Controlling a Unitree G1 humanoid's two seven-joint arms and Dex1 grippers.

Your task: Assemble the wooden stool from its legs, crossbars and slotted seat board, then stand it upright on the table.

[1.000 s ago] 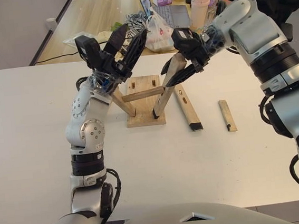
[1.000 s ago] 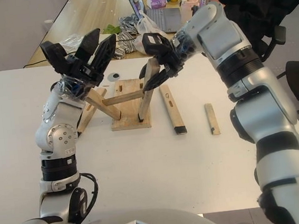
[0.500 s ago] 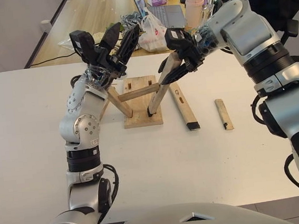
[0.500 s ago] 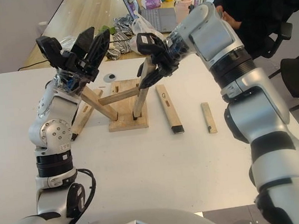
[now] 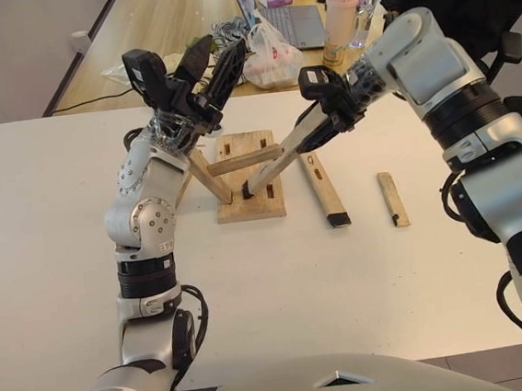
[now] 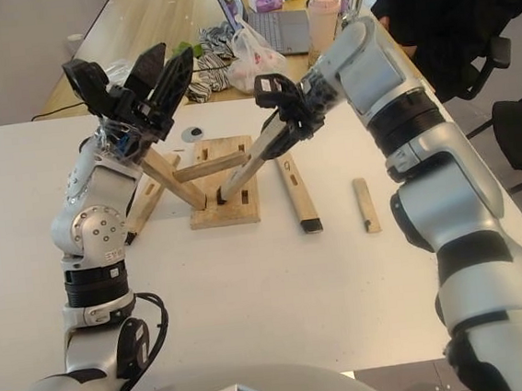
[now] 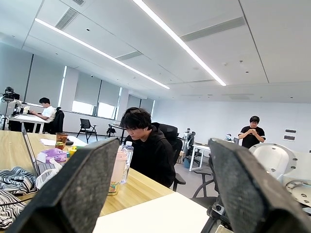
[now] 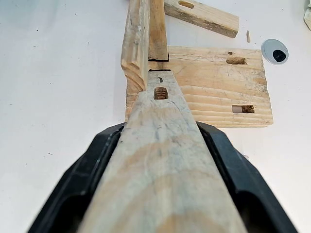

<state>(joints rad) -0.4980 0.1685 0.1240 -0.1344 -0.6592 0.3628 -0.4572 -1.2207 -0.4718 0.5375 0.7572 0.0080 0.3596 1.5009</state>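
Wooden leg (image 5: 279,158) got tipped lower, clamped in the right fingers (image 8: 92,170), foot sliding over the seat board (image 5: 255,211); left fingers (image 7: 73,194) gaped empty. Probably hunting its slot.

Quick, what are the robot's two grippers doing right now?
Left gripper: open, holding nothing.
Right gripper: closed on a light wooden stool leg.

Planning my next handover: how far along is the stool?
Done: the first leg stands in the seat board, with a crossbar apparently attached. In hand: the right gripper holds the second leg, tilted, foot at the board. The left gripper is open. Remaining: two loose legs, short crossbar, then standing the stool upright.
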